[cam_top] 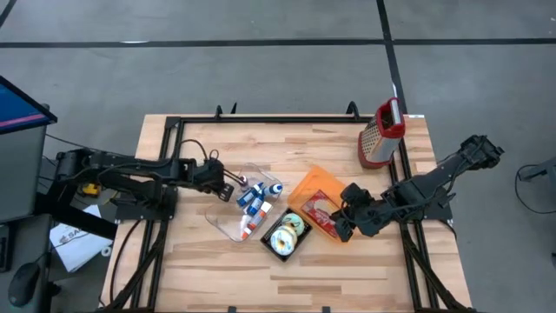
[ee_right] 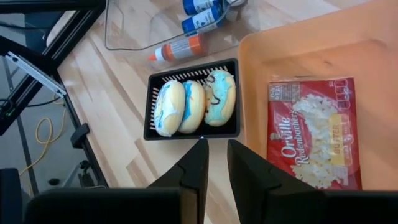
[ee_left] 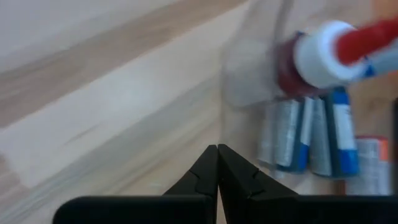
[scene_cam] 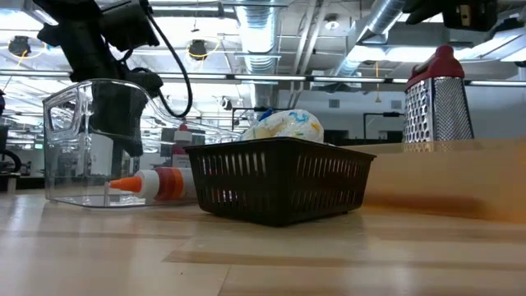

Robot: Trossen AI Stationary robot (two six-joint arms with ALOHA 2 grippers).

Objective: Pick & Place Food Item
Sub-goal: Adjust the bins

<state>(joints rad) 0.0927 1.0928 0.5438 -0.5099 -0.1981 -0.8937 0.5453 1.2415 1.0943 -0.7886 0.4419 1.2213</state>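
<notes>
From above, the wooden tabletop (cam_top: pixel 200 269) carries a clear plastic bin (cam_top: pixel 228 219) with glue bottles (cam_top: pixel 254 202) in it, a black basket (cam_top: pixel 287 235) of three frosted donuts (cam_top: pixel 287 233) just beside it, and an orange tray (cam_top: pixel 306 188) holding a popcorn packet (cam_top: pixel 320 214); a metal grater (cam_top: pixel 380 137) with a red handle stands well apart near the far right corner. The left hand (cam_top: pixel 233 183) reaches in at the clear bin's near wall, and the right hand (cam_top: pixel 345 228) sits over the orange tray's edge, just beside the basket. Down at tabletop level, the basket (scene_cam: pixel 279 178) fills the middle with a donut (scene_cam: pixel 283 127) poking above its rim, the clear bin (scene_cam: pixel 99 140) to its left with an orange-capped bottle (scene_cam: pixel 152 185) lying inside, and the grater (scene_cam: pixel 438 100) off to the right. From the left wrist, the left hand (ee_left: pixel 217 149) has its fingers pressed together on nothing, hanging over bare wood just beside the bin and the glue bottles (ee_left: pixel 323 134). From the right wrist, the right hand (ee_right: pixel 216 144) shows its fingers a narrow gap apart with nothing between them, hovering high over the tray's edge, short of the basket; the three donuts (ee_right: pixel 193 106) lie side by side in it, the popcorn packet (ee_right: pixel 314 134) flat in the tray (ee_right: pixel 255 56).
</notes>
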